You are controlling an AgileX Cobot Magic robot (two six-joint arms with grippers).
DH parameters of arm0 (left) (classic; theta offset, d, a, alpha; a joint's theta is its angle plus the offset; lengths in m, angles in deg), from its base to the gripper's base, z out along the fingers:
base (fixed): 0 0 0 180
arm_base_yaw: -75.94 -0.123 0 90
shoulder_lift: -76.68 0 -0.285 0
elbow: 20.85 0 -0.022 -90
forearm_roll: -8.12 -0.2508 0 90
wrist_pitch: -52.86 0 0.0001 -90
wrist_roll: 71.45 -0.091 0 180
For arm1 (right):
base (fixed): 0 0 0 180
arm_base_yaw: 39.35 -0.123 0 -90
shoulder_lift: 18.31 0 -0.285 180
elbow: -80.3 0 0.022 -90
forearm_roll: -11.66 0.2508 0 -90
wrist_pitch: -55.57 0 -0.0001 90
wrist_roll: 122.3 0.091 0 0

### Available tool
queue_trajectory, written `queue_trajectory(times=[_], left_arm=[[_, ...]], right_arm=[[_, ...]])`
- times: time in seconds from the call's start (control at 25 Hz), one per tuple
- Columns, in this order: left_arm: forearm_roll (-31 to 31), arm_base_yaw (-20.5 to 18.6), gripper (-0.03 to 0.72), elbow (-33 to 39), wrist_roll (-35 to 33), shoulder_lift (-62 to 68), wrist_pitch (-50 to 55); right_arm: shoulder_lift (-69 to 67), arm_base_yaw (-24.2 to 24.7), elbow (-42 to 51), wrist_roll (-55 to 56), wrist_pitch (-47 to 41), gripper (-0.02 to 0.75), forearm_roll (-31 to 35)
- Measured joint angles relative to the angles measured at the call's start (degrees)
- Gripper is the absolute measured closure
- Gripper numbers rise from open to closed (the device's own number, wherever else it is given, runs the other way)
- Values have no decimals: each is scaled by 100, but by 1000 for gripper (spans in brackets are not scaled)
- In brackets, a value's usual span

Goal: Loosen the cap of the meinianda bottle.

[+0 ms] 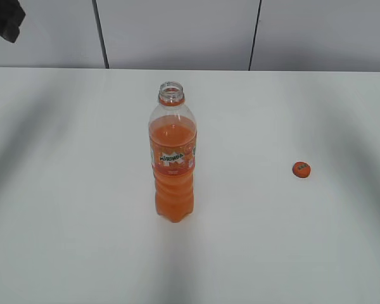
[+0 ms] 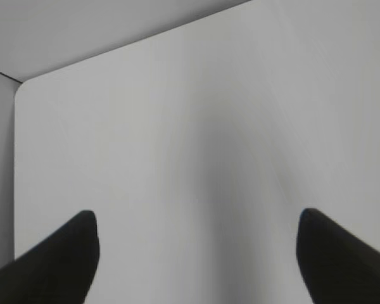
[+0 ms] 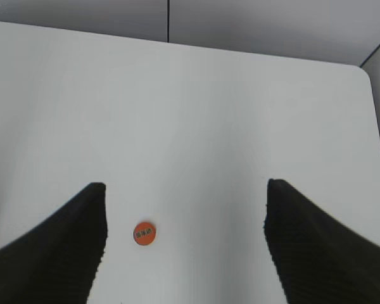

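Note:
The meinianda bottle (image 1: 172, 158) stands upright mid-table, uncapped, with orange drink, an orange label and an orange neck ring. The small orange cap (image 1: 301, 169) lies flat on the table to the bottle's right, apart from it. It also shows in the right wrist view (image 3: 144, 233), far below and near the left finger. My right gripper (image 3: 185, 206) is open and empty, high above the table. My left gripper (image 2: 196, 228) is open and empty over bare table; the bottle is out of its view. Neither gripper shows clearly in the exterior view.
The white table (image 1: 63, 190) has rounded far corners (image 3: 361, 69) and grey wall panels behind. A dark piece of an arm (image 1: 5, 19) shows at the top left of the exterior view.

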Motion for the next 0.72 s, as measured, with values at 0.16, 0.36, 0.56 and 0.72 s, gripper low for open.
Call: queue_trajectory(times=[0.16,0.36,0.56,0.72], left_arm=[[472,0,121,-543,-302,-2,996],[612,0,125,-868,-365,-2,1936],[973,-6,139,-887,-405,-99,2071],[1116,-11,151,-892,-405,-264,2096]], right_arm=[[-590,0,-822,0,-826,155,-5],[-1291,0,-1778,-35,-1713,155,6],[-1704,0,-2121,-199,-2033,155,153],[-1769,0,-2121,-376,-2059,155,575]])
